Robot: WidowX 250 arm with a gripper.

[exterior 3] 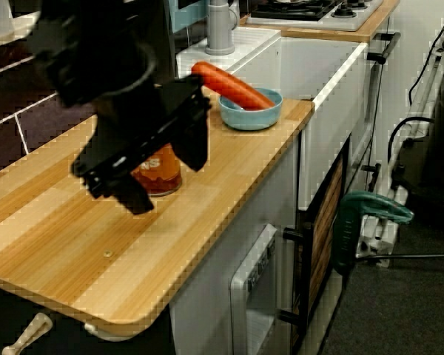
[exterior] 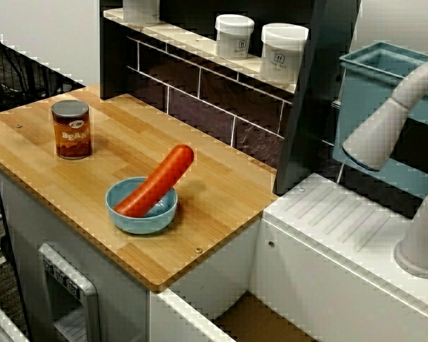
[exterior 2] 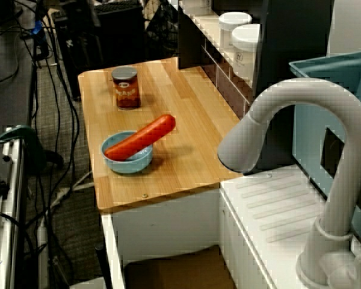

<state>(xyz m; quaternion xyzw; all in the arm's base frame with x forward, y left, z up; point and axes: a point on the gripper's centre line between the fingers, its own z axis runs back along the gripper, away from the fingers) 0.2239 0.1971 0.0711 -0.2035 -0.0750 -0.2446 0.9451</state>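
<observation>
one sausage (exterior: 160,179) leans in the blue bowl (exterior: 141,222), bean can (exterior: 72,132) apart.

The wooden counter (exterior: 221,206) is open along its front edge and across the wide stretch between the bean can (exterior: 72,130) and the blue bowl (exterior: 146,222), which stand well apart. Both can be reached from above. The red sausage (exterior: 160,180) leans out of the bowl toward the tiled back wall (exterior: 200,92), taking up room there. The shelf (exterior: 192,44) with its white tubs (exterior: 235,35) juts out above the rear. Toward the sink, the dark post (exterior: 310,107) and the grey faucet (exterior: 385,125) crowd the way.
</observation>
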